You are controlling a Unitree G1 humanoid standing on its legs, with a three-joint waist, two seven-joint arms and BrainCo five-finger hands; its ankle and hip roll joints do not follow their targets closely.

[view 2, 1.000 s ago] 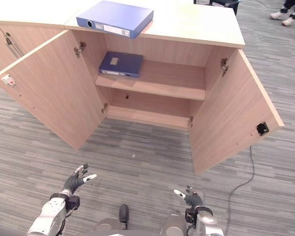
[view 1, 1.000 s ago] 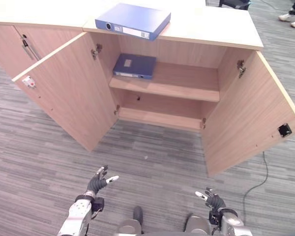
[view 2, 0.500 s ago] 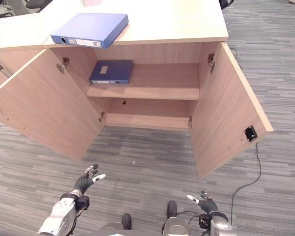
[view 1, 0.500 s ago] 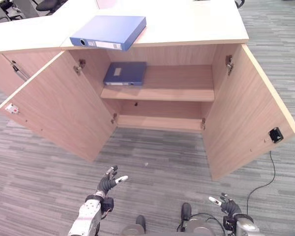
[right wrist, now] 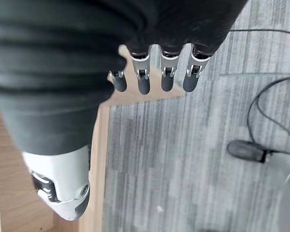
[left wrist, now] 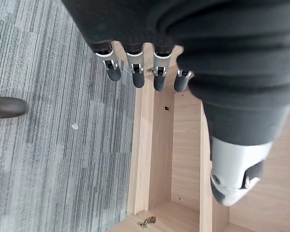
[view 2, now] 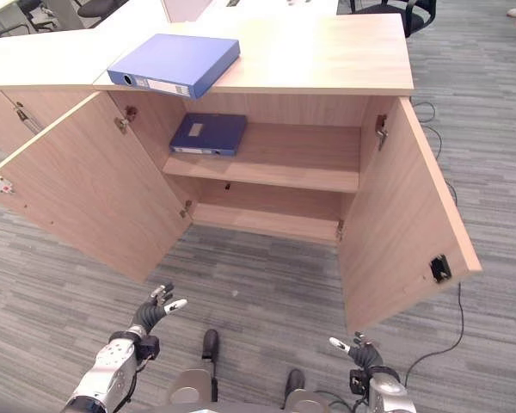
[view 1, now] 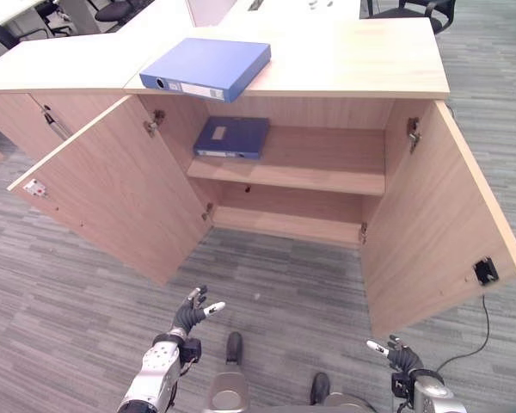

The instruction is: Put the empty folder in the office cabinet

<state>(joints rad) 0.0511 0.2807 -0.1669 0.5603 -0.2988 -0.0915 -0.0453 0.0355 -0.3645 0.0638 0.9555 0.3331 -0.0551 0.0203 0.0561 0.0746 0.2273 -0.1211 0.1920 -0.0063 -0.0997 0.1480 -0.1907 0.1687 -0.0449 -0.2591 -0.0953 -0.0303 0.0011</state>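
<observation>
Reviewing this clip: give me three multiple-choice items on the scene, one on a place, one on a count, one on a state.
1. Where is the large blue folder? A on the cabinet top; B on the floor; C on the lower shelf.
2. How many blue folders show? A one; B two; C four.
3. How are the cabinet doors? A both shut; B one open; C both open.

Key: 1 A, it lies on the cabinet top. 2 B, a smaller folder lies on the upper shelf. 3 C, the left door and right door swing outward.

Right hand [right wrist: 63, 77] empty, fingers [right wrist: 167, 72] straight, thumb [right wrist: 58, 188] apart; past them the grey carpet [right wrist: 183, 159] and a wooden cabinet door edge [right wrist: 97, 159].
</observation>
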